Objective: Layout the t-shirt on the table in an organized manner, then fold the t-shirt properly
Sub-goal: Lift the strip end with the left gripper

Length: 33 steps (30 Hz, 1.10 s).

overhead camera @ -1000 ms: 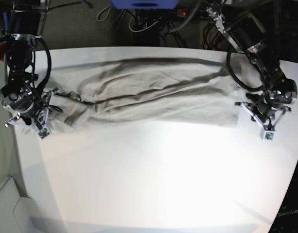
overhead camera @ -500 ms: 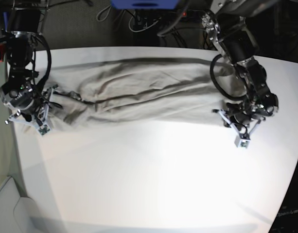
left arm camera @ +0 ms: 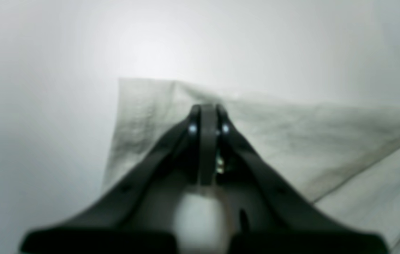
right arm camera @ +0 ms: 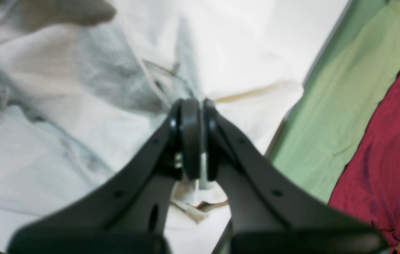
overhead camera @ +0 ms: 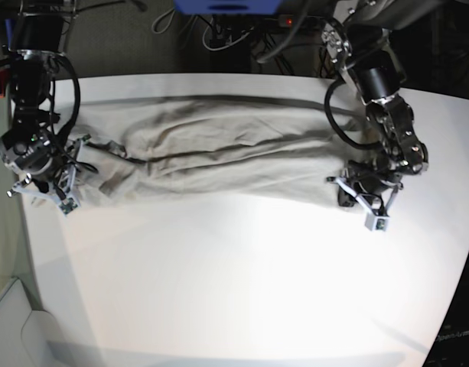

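The light grey-beige t-shirt [overhead camera: 219,153] lies stretched in a long wrinkled band across the far half of the white table [overhead camera: 234,283]. In the base view my left gripper [overhead camera: 346,193] sits at the shirt's right end and my right gripper [overhead camera: 75,164] at its left end. The left wrist view shows my left gripper [left arm camera: 207,108] shut, holding nothing, over the t-shirt [left arm camera: 327,141] close to a corner lying flat on the table [left arm camera: 44,70]. In the right wrist view my right gripper [right arm camera: 192,104] is shut on a bunched fold of the t-shirt [right arm camera: 62,88] near its hem.
Behind the table's far edge lie cables and a blue box [overhead camera: 226,6]. Past the table edge beside my right gripper there is green cloth [right arm camera: 344,88] and red cloth [right arm camera: 390,151]. The near half of the tabletop is bare white.
In the base view my left gripper has moved leftward and inward, and the shirt's right end has shifted leftward too, so the band is shorter. The right gripper has barely moved.
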Each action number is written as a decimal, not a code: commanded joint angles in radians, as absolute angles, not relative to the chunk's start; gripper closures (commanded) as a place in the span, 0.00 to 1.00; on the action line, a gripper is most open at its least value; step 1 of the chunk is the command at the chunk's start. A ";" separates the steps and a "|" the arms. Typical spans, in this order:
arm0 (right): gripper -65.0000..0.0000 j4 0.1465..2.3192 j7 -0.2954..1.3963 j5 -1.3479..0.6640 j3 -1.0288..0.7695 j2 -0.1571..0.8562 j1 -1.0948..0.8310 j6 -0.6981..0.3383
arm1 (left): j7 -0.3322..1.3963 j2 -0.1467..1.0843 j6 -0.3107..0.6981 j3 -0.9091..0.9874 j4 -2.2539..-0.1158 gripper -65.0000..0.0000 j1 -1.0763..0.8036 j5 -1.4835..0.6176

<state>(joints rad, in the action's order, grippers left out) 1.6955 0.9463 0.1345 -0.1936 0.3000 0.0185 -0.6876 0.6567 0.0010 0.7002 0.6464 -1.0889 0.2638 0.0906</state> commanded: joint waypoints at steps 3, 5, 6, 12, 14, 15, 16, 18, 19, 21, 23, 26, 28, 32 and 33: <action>1.00 1.722 0.931 0.133 -0.194 0.338 0.007 -0.698 | 0.708 0.019 0.698 0.644 -1.084 0.99 0.272 0.130; 1.00 1.732 0.929 0.133 -0.194 0.340 -0.008 -0.698 | 0.708 0.022 0.698 0.644 -1.084 0.99 0.272 0.130; 1.00 1.736 0.928 0.133 -0.194 0.341 -0.015 -0.698 | 0.708 0.024 0.698 0.644 -1.084 0.99 0.271 0.130; 1.00 1.727 0.926 0.130 -0.193 0.377 -0.044 -0.698 | 0.708 0.044 0.698 0.645 -1.084 0.99 0.271 0.130; 1.00 1.716 0.926 0.130 -0.188 0.397 -0.048 -0.698 | 0.708 0.044 0.698 0.645 -1.084 0.99 0.271 0.130; 1.00 1.704 0.926 0.130 -0.173 0.401 -0.048 -0.698 | 0.708 0.044 0.698 0.645 -1.084 0.99 0.271 0.130; 1.00 1.690 0.926 0.130 -0.162 0.404 -0.048 -0.698 | 0.708 0.044 0.698 0.645 -1.084 0.99 0.268 0.130; 1.00 1.647 0.926 0.131 -0.156 0.418 -0.048 -0.698 | 0.707 0.045 0.698 0.645 -1.084 0.99 0.255 0.130; 1.00 1.624 0.926 0.131 -0.156 0.418 -0.045 -0.698 | 0.707 0.045 0.698 0.645 -1.084 0.99 0.255 0.130; 1.00 1.590 0.911 0.131 -0.156 0.418 -0.041 -0.698 | 0.707 0.045 0.698 0.645 -1.084 0.99 0.252 0.128; 1.00 1.570 0.888 0.131 -0.156 0.418 -0.047 -0.698 | 0.707 0.045 0.698 0.645 -1.090 0.99 0.252 0.128; 0.94 1.540 0.878 0.131 -0.156 0.418 -0.047 -0.698 | 0.716 0.045 0.698 0.645 -1.098 0.99 0.251 0.128; 0.86 1.537 0.878 0.131 -0.156 0.417 -0.045 -0.698 | 0.719 0.038 0.698 0.645 -1.130 0.99 0.251 0.128; 0.71 1.543 0.878 0.131 -0.156 0.417 -0.048 -0.698 | 0.797 0.035 0.698 0.645 -1.213 0.98 0.252 0.128; 0.68 1.543 0.878 0.131 -0.157 0.415 -0.048 -0.698 | 0.816 0.035 0.698 0.645 -1.236 0.98 0.254 0.128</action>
